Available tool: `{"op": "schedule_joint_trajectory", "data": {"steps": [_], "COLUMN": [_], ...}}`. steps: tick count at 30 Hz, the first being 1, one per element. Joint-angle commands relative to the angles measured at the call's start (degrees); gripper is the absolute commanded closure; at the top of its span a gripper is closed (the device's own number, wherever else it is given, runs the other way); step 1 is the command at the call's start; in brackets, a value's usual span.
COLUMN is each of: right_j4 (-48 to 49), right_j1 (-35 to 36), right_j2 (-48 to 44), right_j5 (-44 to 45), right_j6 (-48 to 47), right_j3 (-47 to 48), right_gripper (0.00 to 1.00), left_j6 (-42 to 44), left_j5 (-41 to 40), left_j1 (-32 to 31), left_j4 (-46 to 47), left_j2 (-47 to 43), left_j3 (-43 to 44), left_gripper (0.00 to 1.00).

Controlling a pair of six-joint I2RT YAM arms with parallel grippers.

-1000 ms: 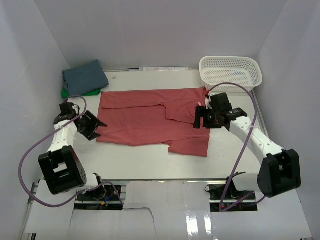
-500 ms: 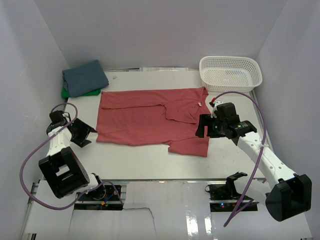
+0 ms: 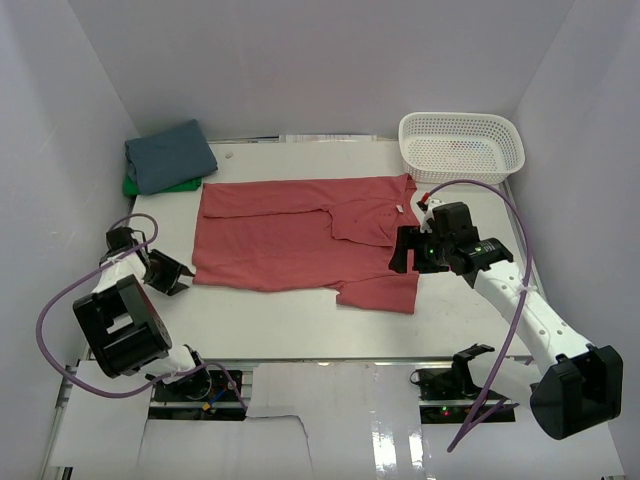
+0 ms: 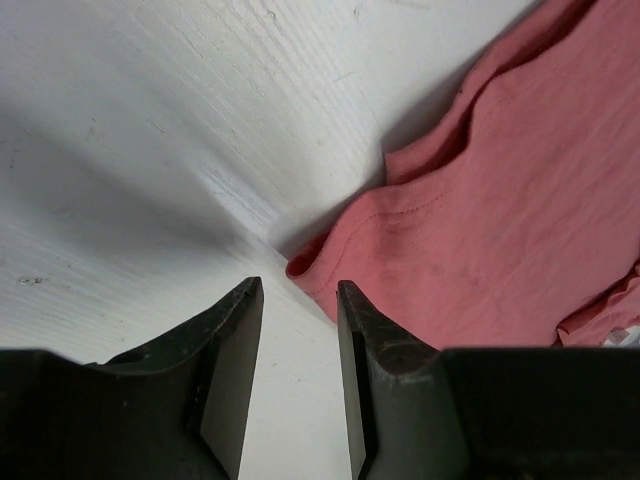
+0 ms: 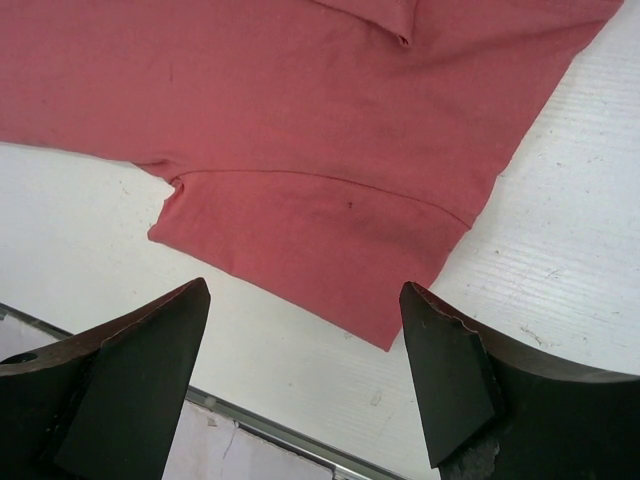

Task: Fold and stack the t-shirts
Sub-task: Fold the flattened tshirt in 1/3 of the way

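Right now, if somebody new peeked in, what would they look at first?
The big coral-red cloth t-shirt, spread out across the middle of the white table. Next, the white plastic mesh basket in the far right corner, and the folded slate-blue shirt lying on a bright green one in the far left corner.

white table [image 3: 300, 322], coral shirt [image 3: 285, 238] (spread flat), basket [image 3: 462, 152]

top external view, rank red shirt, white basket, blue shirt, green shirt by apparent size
1. red shirt, spread flat
2. white basket
3. blue shirt, folded
4. green shirt, only an edge shows under the blue one, so its full size is unsure
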Motion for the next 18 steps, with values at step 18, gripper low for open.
{"op": "schedule_joint_trajectory", "data": {"steps": [18], "right_j4": [1.02], "right_j1": [0.28], "right_j2": [0.29], "right_j5": [-1.7], "right_j6": [-0.85], "right_j3": [0.66], "right_gripper": [0.16], "left_j6": [-2.09], "left_j5": [2.72], "left_j1": [0.32], "left_j4": [7.14], "left_j2": [5.69], "left_j3": [-3.52], "left_gripper": [0.51]}}
